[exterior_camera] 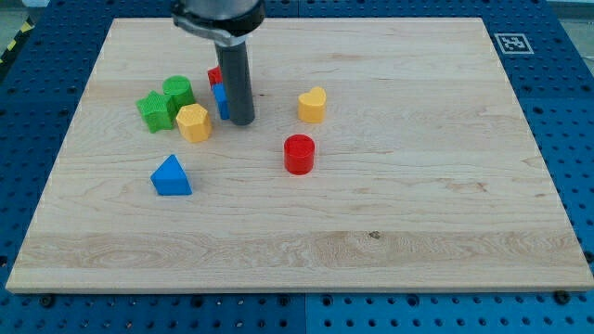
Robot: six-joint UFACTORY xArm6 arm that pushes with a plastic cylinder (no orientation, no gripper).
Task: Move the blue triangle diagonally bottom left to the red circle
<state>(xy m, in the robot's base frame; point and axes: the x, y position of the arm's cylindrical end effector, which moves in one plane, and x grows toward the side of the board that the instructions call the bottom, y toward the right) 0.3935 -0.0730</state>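
Note:
The blue triangle (171, 176) lies on the wooden board at the view's left, below the yellow hexagon. The red circle (299, 154) stands near the board's middle, to the right of the triangle and a little higher. My tip (241, 121) rests on the board above and between them, right next to a blue block (221, 102) and a red block (214, 76) that the rod partly hides. The tip is apart from both the blue triangle and the red circle.
A yellow hexagon (193, 122) sits left of the tip. A green star-like block (155, 111) and a green round block (178, 92) stand beside it. A yellow heart (313, 105) lies above the red circle. The board (418, 204) has blue pegboard around it.

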